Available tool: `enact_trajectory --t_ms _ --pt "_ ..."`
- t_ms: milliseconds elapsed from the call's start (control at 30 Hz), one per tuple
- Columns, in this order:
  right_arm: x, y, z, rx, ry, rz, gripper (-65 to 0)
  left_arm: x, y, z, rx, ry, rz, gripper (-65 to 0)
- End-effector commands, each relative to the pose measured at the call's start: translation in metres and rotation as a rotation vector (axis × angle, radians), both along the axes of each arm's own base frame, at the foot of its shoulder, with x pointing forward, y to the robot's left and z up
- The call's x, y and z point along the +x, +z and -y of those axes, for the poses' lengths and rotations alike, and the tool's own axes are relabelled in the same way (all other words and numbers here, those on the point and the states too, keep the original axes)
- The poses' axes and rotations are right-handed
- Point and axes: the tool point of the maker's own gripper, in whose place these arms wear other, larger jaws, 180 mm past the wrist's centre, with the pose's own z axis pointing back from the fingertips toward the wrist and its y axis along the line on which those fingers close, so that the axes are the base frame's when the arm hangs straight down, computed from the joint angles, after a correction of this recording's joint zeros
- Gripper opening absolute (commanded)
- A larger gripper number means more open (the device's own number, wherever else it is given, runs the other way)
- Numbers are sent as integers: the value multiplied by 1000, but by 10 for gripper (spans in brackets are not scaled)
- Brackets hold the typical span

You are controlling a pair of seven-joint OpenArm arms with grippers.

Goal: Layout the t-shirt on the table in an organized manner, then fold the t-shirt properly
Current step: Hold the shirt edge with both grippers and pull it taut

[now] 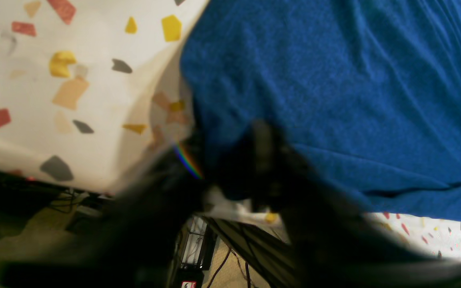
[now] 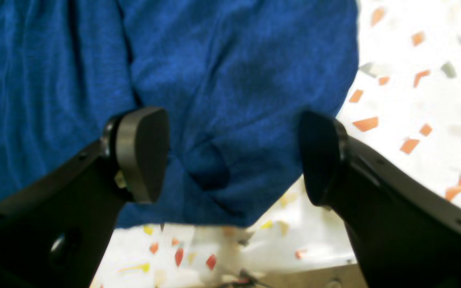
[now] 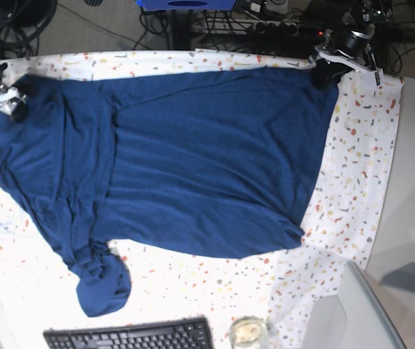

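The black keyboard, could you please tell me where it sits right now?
In the base view, the black keyboard lies at the bottom edge, left of centre, just below the dark navy t-shirt's bunched sleeve and left of a small glass jar.

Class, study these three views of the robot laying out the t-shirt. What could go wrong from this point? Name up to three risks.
1. The left gripper pinches a corner of the t-shirt right at the table edge; the fabric might slide off.
2. The right gripper is open over the shirt, so that corner is loose.
3. The bunched sleeve could fold in crooked.
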Motion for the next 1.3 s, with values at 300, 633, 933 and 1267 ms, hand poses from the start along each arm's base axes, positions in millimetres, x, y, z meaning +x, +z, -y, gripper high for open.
enact_trajectory --t_ms 300,633,933,1267 --pt "-7 -16 24 46 -99 -8 -180 4 12 -15 38 -21 28 -650" --pt "-10 -18 9 73 11 -32 -591 11 21 -35 95 -62 33 -650" --pt "-12 15 11 -12 113 -140 -650 19 43 -43 154 -121 12 -650" --pt "-15 13 8 -2 125 -160 -579 11 39 -47 154 -129 -53 -650"
